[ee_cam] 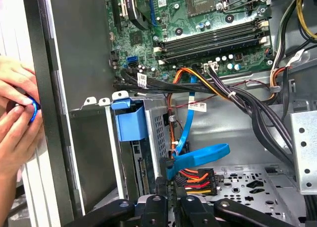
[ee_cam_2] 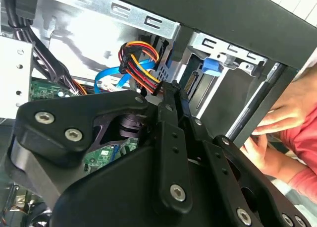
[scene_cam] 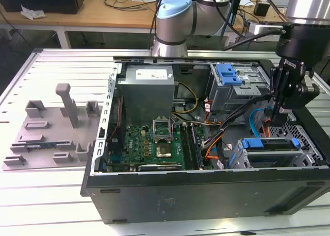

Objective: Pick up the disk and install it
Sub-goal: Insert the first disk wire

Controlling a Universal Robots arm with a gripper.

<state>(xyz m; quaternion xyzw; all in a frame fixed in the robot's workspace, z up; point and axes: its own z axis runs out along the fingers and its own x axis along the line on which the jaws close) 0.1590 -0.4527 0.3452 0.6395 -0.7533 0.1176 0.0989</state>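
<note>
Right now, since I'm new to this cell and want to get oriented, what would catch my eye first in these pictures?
The open computer case dominates the exterior view, its green motherboard exposed. The gripper hangs inside it toward the exterior view's right, close above the disk in its blue bracket. In both wrist views a person's hands are just outside the case wall.

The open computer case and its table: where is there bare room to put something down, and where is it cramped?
Bare table lies beyond the grey fixture plate, and more in front of it, beside the case. Inside, the perforated panel below the cables is open. It is crowded where the gripper hangs among wiring near the disk.
</note>
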